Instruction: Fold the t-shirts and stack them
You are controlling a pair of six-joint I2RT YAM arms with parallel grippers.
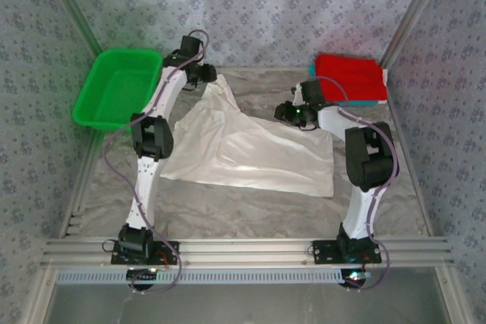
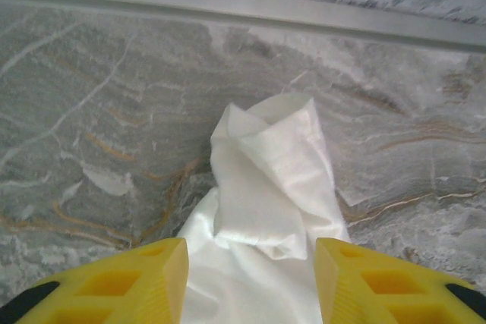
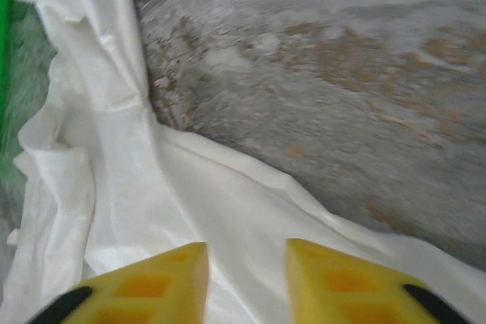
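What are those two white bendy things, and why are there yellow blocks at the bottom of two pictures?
The bendy things are two robot arms bolted to the near edge of a grey marble-patterned table. One picture is taken from above and behind them. The other two come from small cameras on the wrists, so the yellow blocks are each arm's own fingers.

The left gripper has its fingers apart, with a bunched end of the soft white cloth t-shirt lying between them at the far side of the table. The right gripper sits over another part of the same shirt; whether it pinches the cloth I cannot tell.

Also on the table: a green plastic basket at the far left, and a folded red shirt on a folded teal shirt at the far right.
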